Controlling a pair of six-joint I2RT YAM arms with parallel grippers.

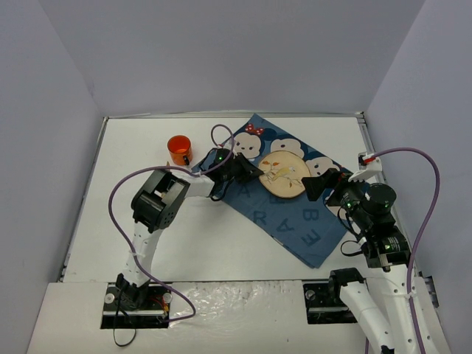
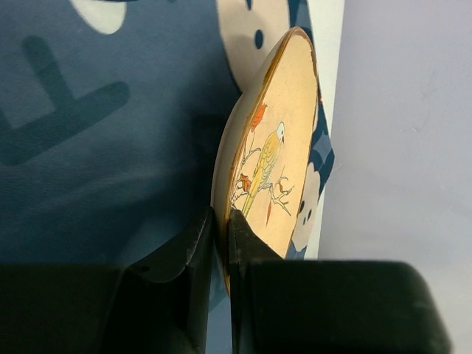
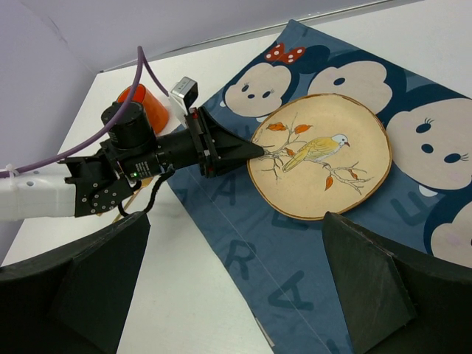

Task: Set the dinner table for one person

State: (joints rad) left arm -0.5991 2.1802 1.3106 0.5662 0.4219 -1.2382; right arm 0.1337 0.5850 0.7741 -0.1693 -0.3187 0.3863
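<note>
Left wrist: my left gripper [image 2: 221, 221] pinches the plate [image 2: 276, 140] rim on the cloth [image 2: 110, 162]; right gripper [image 3: 236, 247] open and empty, cup [image 1: 179, 148] unplaced

A cloth [image 1: 295, 221] is spread on the dinner table [image 1: 221, 251], right of centre. A plate [image 1: 284, 177] is set on the cloth's far part. A cup [image 1: 179, 150] is stood on the bare tabletop, left of the cloth. The plate's left rim is pinched by the left gripper [image 1: 259, 171]. The right gripper [image 1: 316, 184] is positioned just right of the plate.
</note>
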